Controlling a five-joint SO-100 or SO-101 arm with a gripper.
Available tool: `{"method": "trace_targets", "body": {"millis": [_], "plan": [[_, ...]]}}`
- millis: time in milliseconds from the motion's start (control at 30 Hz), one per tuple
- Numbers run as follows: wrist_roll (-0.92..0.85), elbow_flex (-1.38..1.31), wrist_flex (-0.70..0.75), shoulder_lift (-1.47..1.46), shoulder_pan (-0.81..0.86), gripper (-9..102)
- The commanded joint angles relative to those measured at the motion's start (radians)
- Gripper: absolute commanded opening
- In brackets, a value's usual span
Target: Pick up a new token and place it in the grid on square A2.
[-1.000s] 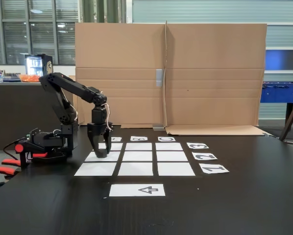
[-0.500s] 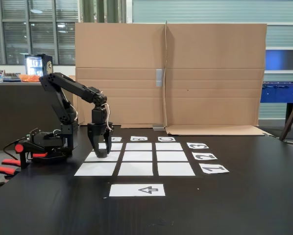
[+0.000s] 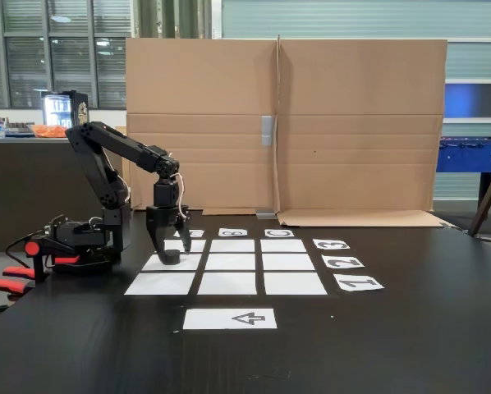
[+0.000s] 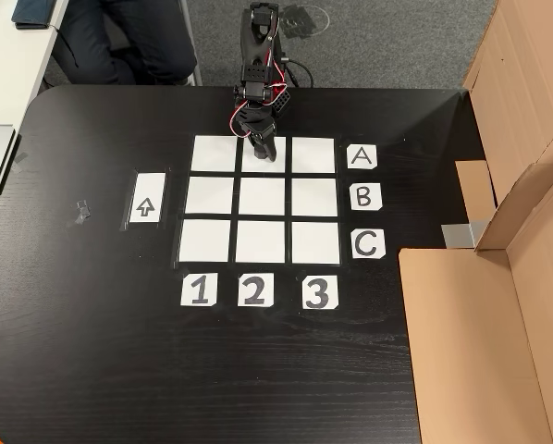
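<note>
Matte-black plastic gripper (image 4: 262,151), tips down on square A2 (image 4: 275,157), the twelve o'clock middle cell of the flat white paper grid (image 4: 263,197) in the other view, presumably to seat the token there; token itself indistinguishable, jaws easing open.

Matt white paper grid (image 4: 262,198) on a smooth, dark, faintly glossy table (image 4: 101,361); dull brown cardboard wall (image 3: 352,123) behind.
</note>
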Motion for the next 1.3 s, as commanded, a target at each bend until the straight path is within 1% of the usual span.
{"method": "trace_targets", "body": {"millis": [0,100,167,367,567,833,1033,1267], "plan": [[0.009,-0.029,0.014,0.035,0.002,35],[0.009,-0.029,0.034,0.074,0.006,41],[0.009,-0.029,0.048,0.1,0.008,42],[0.011,-0.037,0.095,0.17,0.018,42],[0.018,-0.081,0.137,0.267,0.067,42],[0.095,-0.198,0.16,0.262,0.064,42],[0.224,-0.388,0.196,0.212,-0.021,42],[0.39,-0.615,0.196,0.051,-0.216,42]]}}
